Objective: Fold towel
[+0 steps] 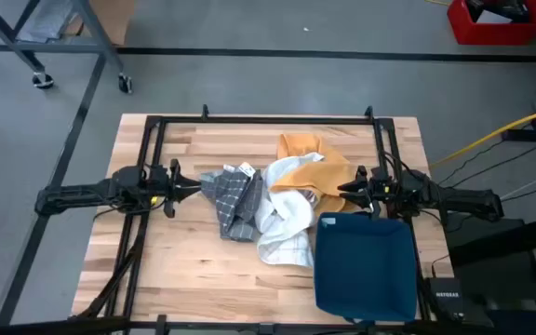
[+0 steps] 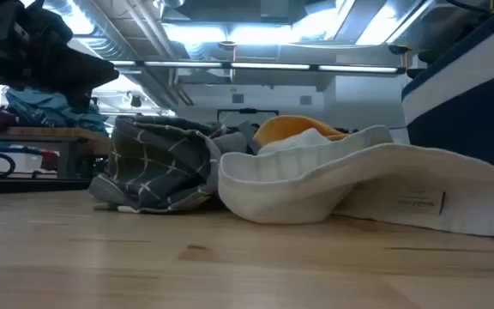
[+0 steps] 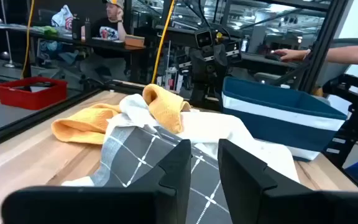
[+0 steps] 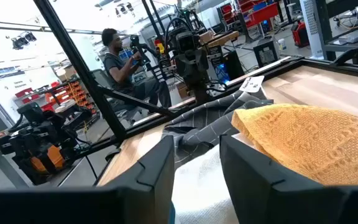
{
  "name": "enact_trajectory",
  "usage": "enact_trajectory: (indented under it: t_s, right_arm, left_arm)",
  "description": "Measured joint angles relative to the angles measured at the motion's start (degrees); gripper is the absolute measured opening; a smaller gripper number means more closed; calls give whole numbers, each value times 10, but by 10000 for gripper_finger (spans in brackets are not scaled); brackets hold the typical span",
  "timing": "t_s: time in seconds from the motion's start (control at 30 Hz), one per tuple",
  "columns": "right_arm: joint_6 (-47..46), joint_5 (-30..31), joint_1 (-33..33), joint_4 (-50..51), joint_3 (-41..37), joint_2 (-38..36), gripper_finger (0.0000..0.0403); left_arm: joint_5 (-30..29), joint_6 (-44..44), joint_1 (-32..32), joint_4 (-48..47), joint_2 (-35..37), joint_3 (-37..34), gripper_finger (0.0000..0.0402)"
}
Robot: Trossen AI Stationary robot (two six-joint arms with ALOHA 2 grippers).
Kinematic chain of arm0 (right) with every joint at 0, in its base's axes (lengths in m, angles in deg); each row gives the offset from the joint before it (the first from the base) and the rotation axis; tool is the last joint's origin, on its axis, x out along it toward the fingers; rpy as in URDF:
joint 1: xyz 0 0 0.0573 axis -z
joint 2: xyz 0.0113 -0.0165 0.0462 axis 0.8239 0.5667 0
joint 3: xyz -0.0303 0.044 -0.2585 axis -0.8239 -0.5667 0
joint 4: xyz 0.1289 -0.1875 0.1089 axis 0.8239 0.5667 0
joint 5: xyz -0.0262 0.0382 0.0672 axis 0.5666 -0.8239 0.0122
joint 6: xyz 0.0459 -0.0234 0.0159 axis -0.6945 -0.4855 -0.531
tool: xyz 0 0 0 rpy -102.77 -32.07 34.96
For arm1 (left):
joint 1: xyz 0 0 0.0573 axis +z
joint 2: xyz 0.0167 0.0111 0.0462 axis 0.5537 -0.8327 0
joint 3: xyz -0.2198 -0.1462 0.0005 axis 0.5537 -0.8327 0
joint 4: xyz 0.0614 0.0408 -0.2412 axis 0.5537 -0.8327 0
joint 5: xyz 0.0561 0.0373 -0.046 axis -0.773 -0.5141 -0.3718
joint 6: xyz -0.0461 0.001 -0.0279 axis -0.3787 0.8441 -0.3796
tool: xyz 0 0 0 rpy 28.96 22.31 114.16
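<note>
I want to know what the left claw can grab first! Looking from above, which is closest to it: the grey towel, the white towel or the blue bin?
1. Grey checked towel, right at the left gripper.
2. White towel, mid-table.
3. Blue bin, far right side.

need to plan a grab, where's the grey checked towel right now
In the high view the grey checked towel lies crumpled left of centre on the table, touching the white towel on its right, just ahead of the left gripper.

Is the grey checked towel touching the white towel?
Touching. The high view shows the grey checked towel lying against the white towel with no wood between them, and the low view shows the same.
</note>
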Motion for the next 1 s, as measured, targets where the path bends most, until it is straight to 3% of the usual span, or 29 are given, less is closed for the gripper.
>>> enact_trajectory:
  t_s: [0.73,1.0]
  right_arm:
    - [0,0,0,0,0,0,133]
    - [0,50,0,0,0,0,133]
  left_arm:
    - [0,0,0,0,0,0,72]
    - [0,0,0,0,0,0,72]
